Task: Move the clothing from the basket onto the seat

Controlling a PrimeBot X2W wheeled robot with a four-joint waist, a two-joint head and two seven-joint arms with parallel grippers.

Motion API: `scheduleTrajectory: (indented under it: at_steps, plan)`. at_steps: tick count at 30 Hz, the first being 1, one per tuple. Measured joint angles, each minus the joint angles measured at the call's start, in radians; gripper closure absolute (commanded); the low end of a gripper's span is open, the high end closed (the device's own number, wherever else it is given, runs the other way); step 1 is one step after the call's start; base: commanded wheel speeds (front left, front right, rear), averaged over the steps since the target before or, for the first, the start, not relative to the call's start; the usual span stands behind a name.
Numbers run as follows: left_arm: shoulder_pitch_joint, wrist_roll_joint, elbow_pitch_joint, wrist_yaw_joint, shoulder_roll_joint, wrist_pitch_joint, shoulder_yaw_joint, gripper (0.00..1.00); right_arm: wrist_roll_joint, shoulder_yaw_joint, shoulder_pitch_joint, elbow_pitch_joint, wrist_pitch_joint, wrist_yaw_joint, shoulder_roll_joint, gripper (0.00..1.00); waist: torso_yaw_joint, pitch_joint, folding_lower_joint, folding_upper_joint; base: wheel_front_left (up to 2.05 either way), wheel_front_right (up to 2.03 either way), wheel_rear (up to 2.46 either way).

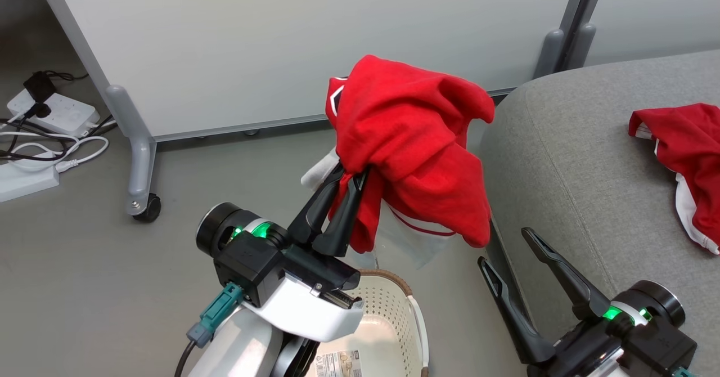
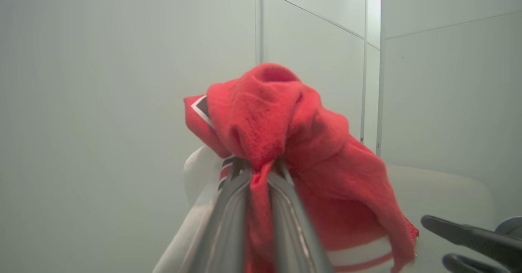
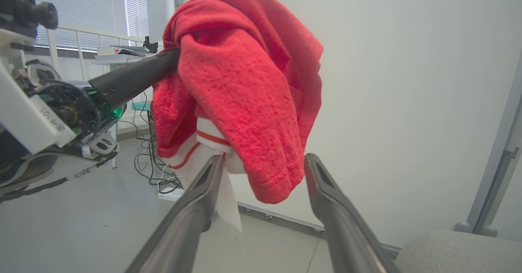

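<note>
My left gripper [image 1: 351,173] is shut on a red garment [image 1: 413,140] with white striped panels, which hangs in the air above the basket [image 1: 394,304]. The left wrist view has the red garment [image 2: 285,142] bunched over the shut left gripper [image 2: 259,165]. The cream perforated basket with its brown rim sits on the floor under my left arm, a label inside it. A second red and white garment [image 1: 683,152] lies on the grey seat [image 1: 574,157] at the right. My right gripper [image 1: 506,245] stands open beside the seat's front corner, its fingers [image 3: 346,208] just below the hanging cloth [image 3: 244,89].
A pale grey wheeled partition panel [image 1: 281,45] stands behind, with a castor leg [image 1: 140,169] at the left and another foot [image 1: 554,45] by the seat. A white power strip and cables [image 1: 45,124] lie on the floor at far left. Grey floor lies left of the basket.
</note>
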Motion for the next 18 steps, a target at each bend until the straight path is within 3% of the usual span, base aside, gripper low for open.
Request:
scheduleTrajectory:
  at_steps: [18]
  plan:
    - [0.000, -0.002, 0.056, -0.042, 0.000, 0.000, -0.139, 1.00, -0.057, 0.056, -0.085, 0.090, 0.000, 0.000, -0.014, 0.00, 0.045, -0.012, 0.0000, 0.0000, 0.00, 0.00, 0.00]
